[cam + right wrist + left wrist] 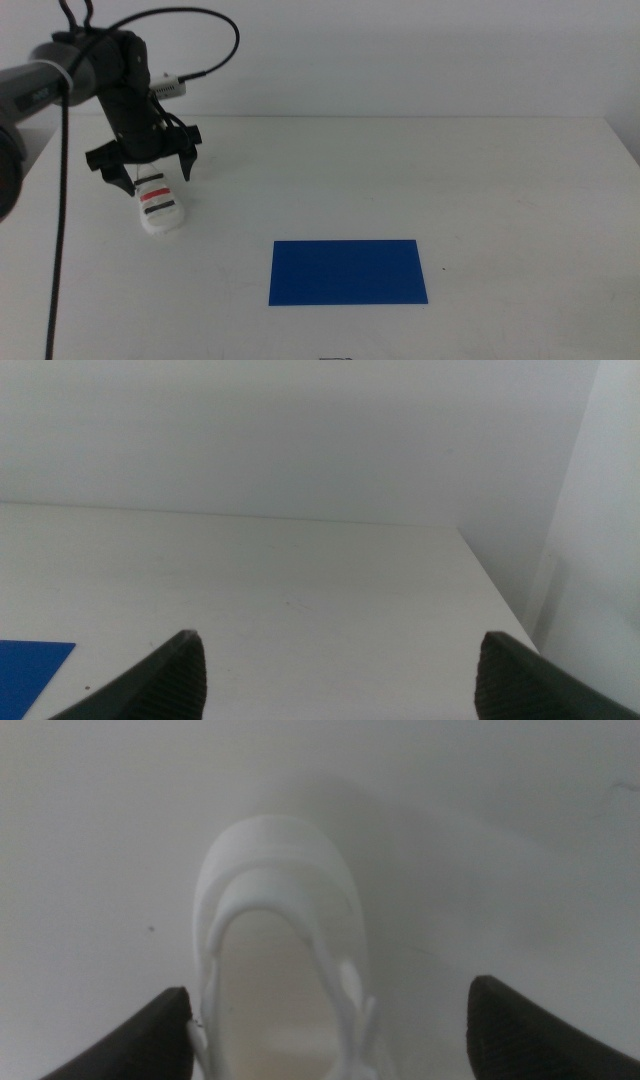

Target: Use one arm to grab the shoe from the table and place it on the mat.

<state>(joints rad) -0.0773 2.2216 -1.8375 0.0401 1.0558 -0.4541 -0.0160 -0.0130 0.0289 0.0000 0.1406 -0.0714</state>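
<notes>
The small white shoe [160, 208] with black and red straps lies on the white table [400, 180] at the left. The dark left arm reaches in from the left, and its gripper [146, 172] hangs open just above the shoe's rear end, jaws spread to either side. In the left wrist view the shoe [280, 950] fills the middle between the left gripper's [330, 1040] two dark jaws, one jaw close to the shoe's side, the other well apart. The dark blue mat [347, 271] lies flat near the table's front, to the right of the shoe. My right gripper [340, 680] waits open, out of the middle view.
A black cable loops above the left arm. The table's right edge [500, 595] and far edge meet a pale wall. A corner of the mat [30, 670] shows in the right wrist view.
</notes>
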